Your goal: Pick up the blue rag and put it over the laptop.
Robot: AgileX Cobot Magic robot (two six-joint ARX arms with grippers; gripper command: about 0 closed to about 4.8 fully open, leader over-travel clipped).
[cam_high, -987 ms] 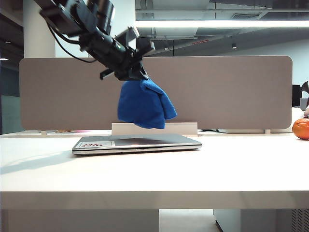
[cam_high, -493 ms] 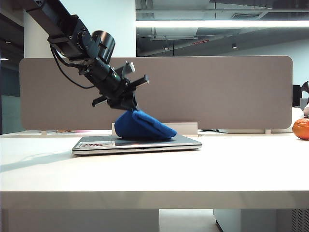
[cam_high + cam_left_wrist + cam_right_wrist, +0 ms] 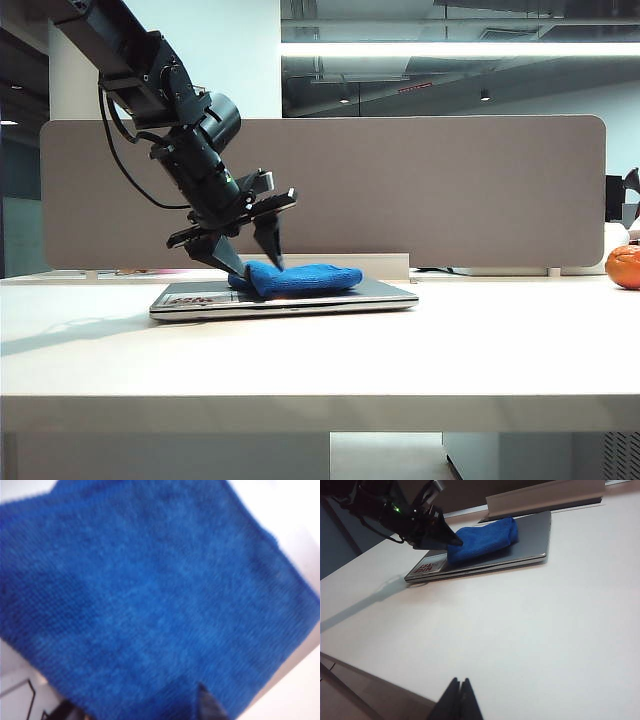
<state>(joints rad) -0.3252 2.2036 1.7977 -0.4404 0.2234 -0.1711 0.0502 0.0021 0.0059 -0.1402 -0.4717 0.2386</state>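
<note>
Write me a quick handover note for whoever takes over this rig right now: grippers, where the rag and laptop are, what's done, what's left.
Left gripper: open, jaws spread just above the left end of the blue rag, nothing held.
Right gripper: shut, low over the near table edge, away from the work.
Blue rag: lying flat on the closed laptop, covering the middle of the lid; the sticker corner and the right end stay bare.
Done: rag picked up, laid on the laptop, released.
Left: lift the left arm clear; spread the rag wider if fuller cover is wanted.

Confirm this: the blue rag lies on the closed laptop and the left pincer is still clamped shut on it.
Not quite. The blue rag does lie on the closed laptop, but the exterior view shows the left pincer open, its jaws spread at the rag's end.
</note>
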